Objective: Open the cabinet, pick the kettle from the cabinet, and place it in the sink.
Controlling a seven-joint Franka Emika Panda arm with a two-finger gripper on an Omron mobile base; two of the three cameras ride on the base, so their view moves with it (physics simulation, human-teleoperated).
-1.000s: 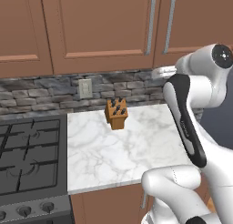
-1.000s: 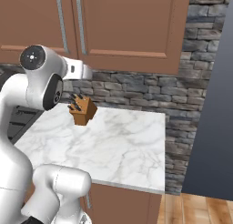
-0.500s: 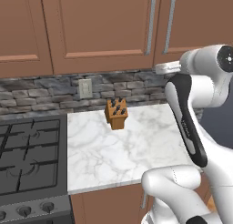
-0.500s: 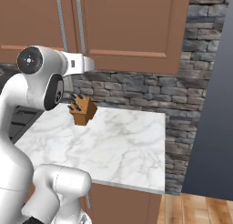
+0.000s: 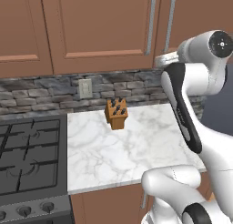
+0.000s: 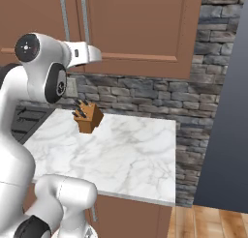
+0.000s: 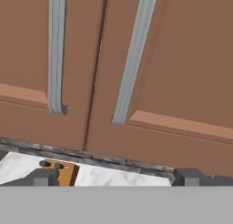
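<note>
Raised and pushed forward over the last second: hand lifted from beside the stone backsplash (image 5: 41, 93) to the lower edge of the cabinet (image 5: 98, 27), in the upper right of the left base view and upper left of the right base view. Closer now to the two vertical bar handles, seen in the hand view as the left handle (image 7: 56, 54) in the upper left and the right handle (image 7: 134, 59) running up through the centre. Both doors shut, the seam between them just left of centre in the hand view.

Gripper (image 7: 116, 178) spread fully wide, holding nothing; fingertips (image 7: 43, 176) dark at the bottom corners of the hand view, apart from the doors and from either handle. Right handle's lower end roughly between the tips but higher in the frame, so probably the one being lined up.

Task barely begun by the look of it: approach to the door under way, no pull yet. Kettle hidden, presumably behind the closed doors; sink absent from these pictures. Below, a wooden knife block (image 5: 116, 112) on the marble counter (image 5: 136, 145), a gas stove (image 5: 27, 159) at lower left of the left base view, a wall outlet (image 5: 84, 88) on the backsplash.
</note>
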